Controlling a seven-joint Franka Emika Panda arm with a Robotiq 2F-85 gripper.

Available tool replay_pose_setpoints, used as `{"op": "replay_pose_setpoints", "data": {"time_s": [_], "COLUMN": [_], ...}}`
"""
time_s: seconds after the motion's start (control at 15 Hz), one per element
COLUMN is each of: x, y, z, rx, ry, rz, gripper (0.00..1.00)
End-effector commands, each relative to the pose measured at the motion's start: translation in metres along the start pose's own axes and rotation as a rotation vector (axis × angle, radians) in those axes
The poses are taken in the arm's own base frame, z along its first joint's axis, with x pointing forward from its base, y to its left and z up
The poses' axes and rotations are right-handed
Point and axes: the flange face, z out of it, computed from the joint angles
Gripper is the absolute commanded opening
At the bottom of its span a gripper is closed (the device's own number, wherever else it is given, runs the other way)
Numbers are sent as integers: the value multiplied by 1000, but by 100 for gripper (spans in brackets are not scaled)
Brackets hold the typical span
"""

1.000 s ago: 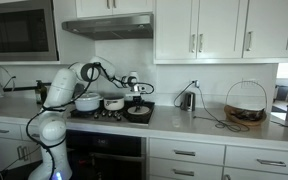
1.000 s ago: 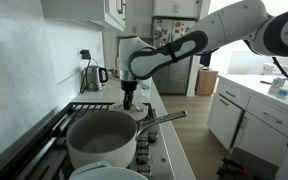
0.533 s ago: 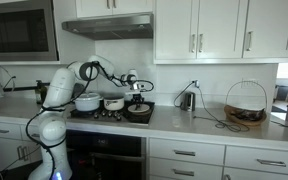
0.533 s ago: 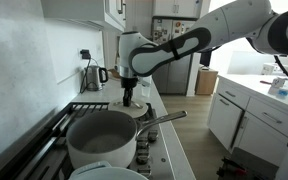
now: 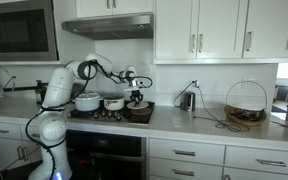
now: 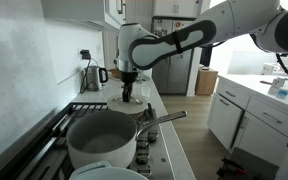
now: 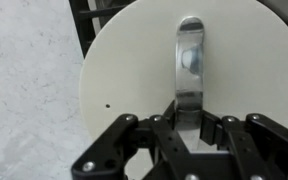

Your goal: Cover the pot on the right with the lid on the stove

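In the wrist view my gripper (image 7: 189, 125) is shut on the metal strap handle (image 7: 189, 55) of the round pale lid (image 7: 124, 80). The lid fills most of that view. In both exterior views the gripper (image 5: 136, 96) (image 6: 127, 90) holds the lid (image 6: 117, 101) a little above the dark frying pan (image 5: 139, 112) at the right of the stove. The smaller pale pot (image 5: 114, 103) (image 6: 102, 140) stands uncovered just left of the pan. The larger white pot (image 5: 87, 101) is left of it.
A kettle (image 5: 187, 100) (image 6: 94, 76) and a wire basket (image 5: 246, 105) stand on the counter right of the stove. A range hood (image 5: 109, 25) hangs above it and a microwave (image 5: 19, 30) is at upper left. The smaller pot's long handle (image 6: 164, 118) points toward the stove front.
My gripper has risen a little with the lid, lifting it off the frying pan. The pots have not moved.
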Motion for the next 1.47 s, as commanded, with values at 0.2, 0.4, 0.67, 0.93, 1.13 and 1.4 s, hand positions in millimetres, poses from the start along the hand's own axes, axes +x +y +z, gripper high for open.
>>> {"op": "replay_pose_setpoints", "data": {"time_s": [0.2,0.4,0.67,0.93,1.13,1.4], "x": [-2,-1,2,4,3,0], "y": [3,2,-3,-11,-21,-37], "z": [-54,-68,-87,-107,-119,-132], "rx": [-3,-3,-4,-8,0,15], "ry": [-49,-59,-44,-23,-25,-58], "rz": [4,4,-8,-26,-47,-71], "gripper": [2,2,2,2,2,2]}}
